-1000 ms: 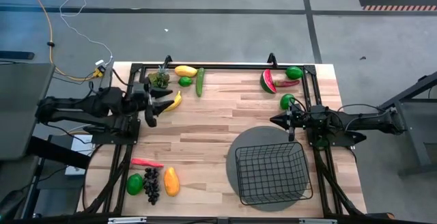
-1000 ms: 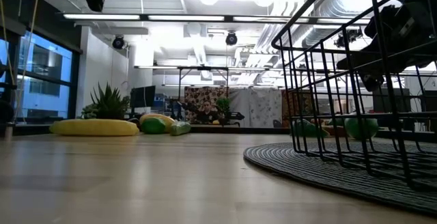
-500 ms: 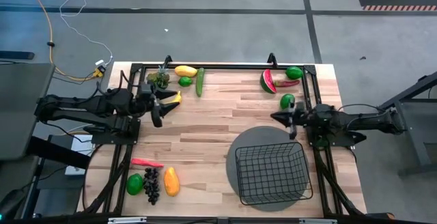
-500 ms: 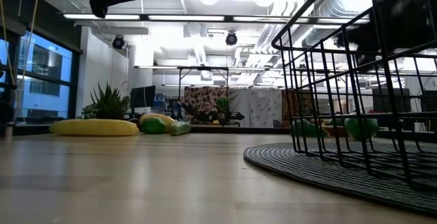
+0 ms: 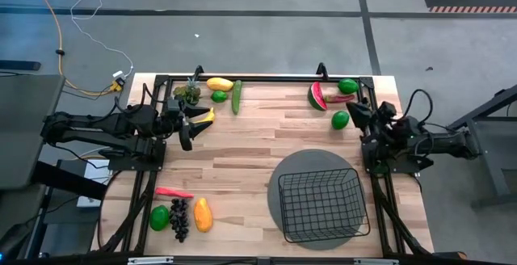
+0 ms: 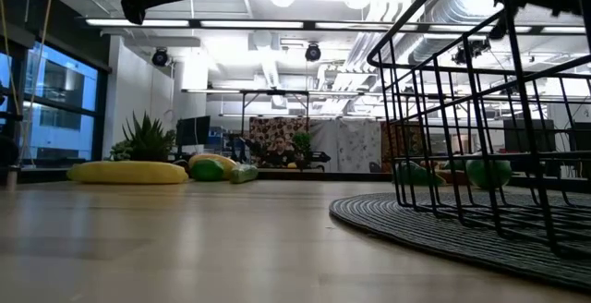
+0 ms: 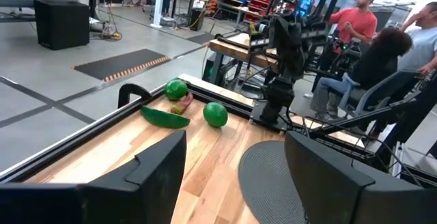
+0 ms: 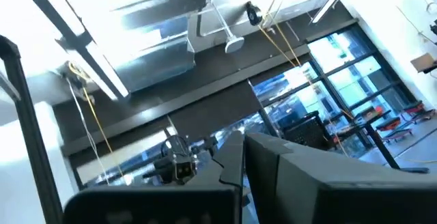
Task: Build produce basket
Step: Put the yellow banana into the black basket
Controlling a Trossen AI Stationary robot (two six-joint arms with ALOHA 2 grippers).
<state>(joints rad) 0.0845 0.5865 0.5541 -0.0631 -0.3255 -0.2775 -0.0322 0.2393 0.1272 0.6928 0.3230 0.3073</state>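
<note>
Hovering above the tabletop's left side, the left gripper (image 5: pixel 192 124) has its fingers (image 7: pixel 157 173) spread apart with nothing between them, just beside the yellow banana (image 5: pixel 208 119) lying near the far-left corner. The right gripper (image 5: pixel 358 113) sits pulled back at the right edge, tilted up toward the ceiling, its fingers (image 8: pixel 235 159) pressed together and empty. The black wire basket (image 5: pixel 321 204) stands empty on a round grey mat (image 5: pixel 283 168) at the near-right corner. Along the far edge lie a mango (image 5: pixel 219 83), a lime (image 5: pixel 218 96) and a cucumber (image 5: pixel 236 97); toward the far-right corner are a watermelon slice (image 5: pixel 317 97) and two more limes (image 5: pixel 348 86) (image 5: pixel 340 120). At the near-left corner rest a red chili (image 5: pixel 173 192), dark grapes (image 5: pixel 179 218), another mango (image 5: pixel 202 215) and a lime (image 5: pixel 160 217).
</note>
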